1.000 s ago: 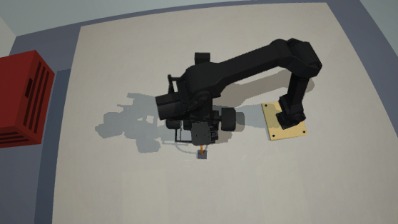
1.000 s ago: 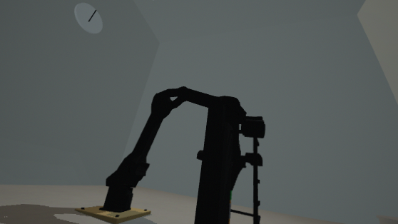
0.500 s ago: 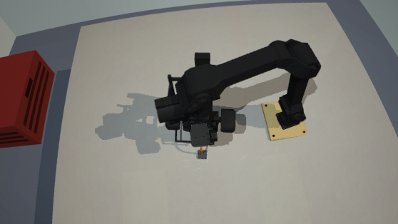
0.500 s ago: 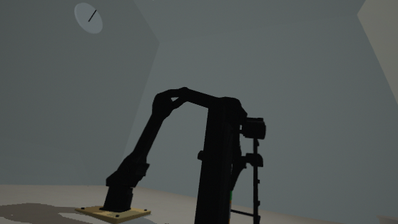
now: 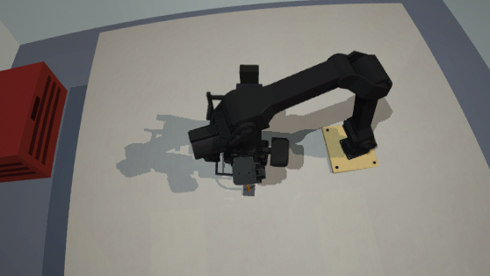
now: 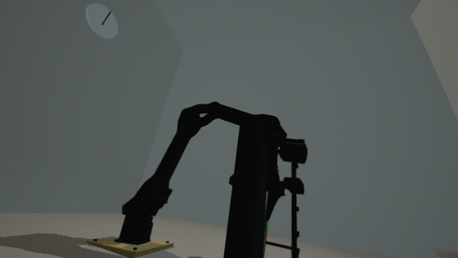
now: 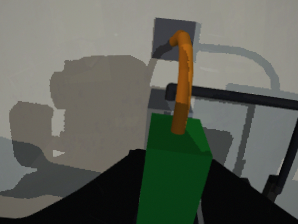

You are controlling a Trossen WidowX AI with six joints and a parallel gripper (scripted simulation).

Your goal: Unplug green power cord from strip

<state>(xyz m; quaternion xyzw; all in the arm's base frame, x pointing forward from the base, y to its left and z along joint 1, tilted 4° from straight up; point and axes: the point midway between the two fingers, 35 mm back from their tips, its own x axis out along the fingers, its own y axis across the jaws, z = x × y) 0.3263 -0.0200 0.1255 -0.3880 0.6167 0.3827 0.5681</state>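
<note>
The black gripper is closed on the green plug, an orange cord curving from the plug's end toward a gray block on the pale table. The plug seems held above the tabletop, though the power strip is hard to make out.

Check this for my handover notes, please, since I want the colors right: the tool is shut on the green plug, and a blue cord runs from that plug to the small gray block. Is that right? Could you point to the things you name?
Not quite: the cord (image 5: pixel 248 187) (image 6: pixel 265 237) (image 7: pixel 185 70) is orange, as the wrist view shows. The tool (image 5: pixel 244 170) (image 6: pixel 267 222) (image 7: pixel 173 163) is shut on the green plug (image 6: pixel 266 226) (image 7: pixel 175 187), and the cord runs from it to the small gray block (image 5: pixel 250 193) (image 7: pixel 169 28).
</note>
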